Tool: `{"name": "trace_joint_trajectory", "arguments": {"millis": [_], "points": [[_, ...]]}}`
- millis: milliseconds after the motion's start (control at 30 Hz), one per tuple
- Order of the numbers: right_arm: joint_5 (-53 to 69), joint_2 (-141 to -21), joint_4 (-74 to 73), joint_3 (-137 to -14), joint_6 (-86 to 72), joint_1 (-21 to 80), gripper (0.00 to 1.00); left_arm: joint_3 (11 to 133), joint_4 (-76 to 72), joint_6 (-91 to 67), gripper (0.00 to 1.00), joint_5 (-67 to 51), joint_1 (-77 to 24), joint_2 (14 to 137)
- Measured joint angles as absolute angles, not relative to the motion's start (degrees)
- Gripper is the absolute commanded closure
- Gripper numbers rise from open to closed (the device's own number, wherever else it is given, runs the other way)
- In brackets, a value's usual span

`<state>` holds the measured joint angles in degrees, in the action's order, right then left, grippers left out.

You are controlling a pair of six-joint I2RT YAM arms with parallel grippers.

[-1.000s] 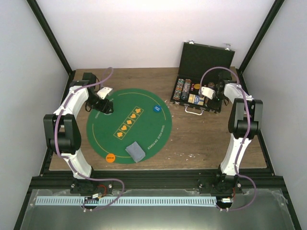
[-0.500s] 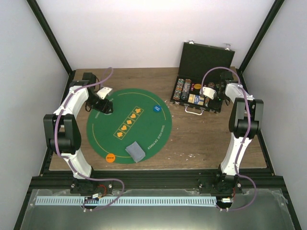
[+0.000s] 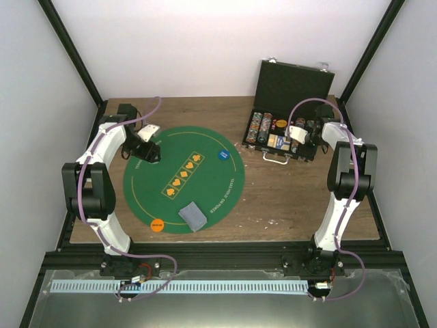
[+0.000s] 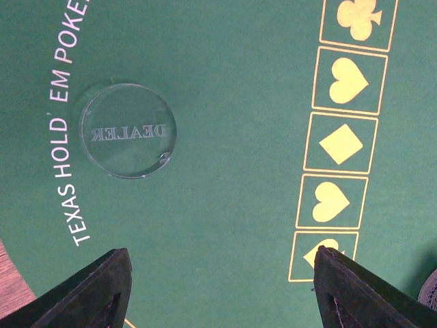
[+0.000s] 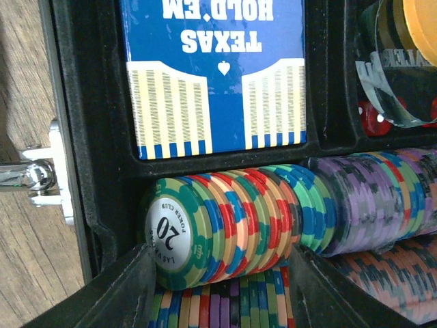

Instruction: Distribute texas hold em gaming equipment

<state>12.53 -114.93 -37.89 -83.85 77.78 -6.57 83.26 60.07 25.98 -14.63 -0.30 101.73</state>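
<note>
right gripper (image 5: 218, 273) hangs inside the open case (image 5: 82, 102), its jaws set apart at either end of a chip row (image 5: 225, 219) of green, red and blue chips lying on edge below a blue card box (image 5: 215, 82). whether the jaws already pinch the row cannot be told, though the fingertips show at the row's near edge. a loose or off-centre squeeze would likely buckle the row and spill chips, and a finger could snag the purple chips (image 5: 369, 198) alongside. left gripper (image 4: 218, 273) hovers wide open and empty over the mat (image 4: 225, 102), near a clear dealer button (image 4: 128, 130). cards (image 3: 192, 216), an orange disc (image 3: 157, 223) and a blue disc (image 3: 222, 156) lie on the mat. from above, the jaws are too small to read.
</note>
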Motion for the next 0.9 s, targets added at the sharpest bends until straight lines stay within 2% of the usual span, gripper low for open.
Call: {"name": "trace_joint_trajectory", "arguments": {"millis": [333,633,900], "points": [[14.3,-114.8,-38.3,-84.1,78.8,-6.6,0.44,83.0,60.1,26.0,0.25,-14.6,-0.3,101.7],[20.3,-119.3,-43.7,-90.3,79.0,-7.1,0.41,82.7,60.1,26.0,0.25,-14.4,-0.3,101.7],[20.7,-119.9,-45.3,-91.4,79.0,-7.3,0.41,82.6,60.1,26.1,0.26,-14.0,-0.3,101.7]]}}
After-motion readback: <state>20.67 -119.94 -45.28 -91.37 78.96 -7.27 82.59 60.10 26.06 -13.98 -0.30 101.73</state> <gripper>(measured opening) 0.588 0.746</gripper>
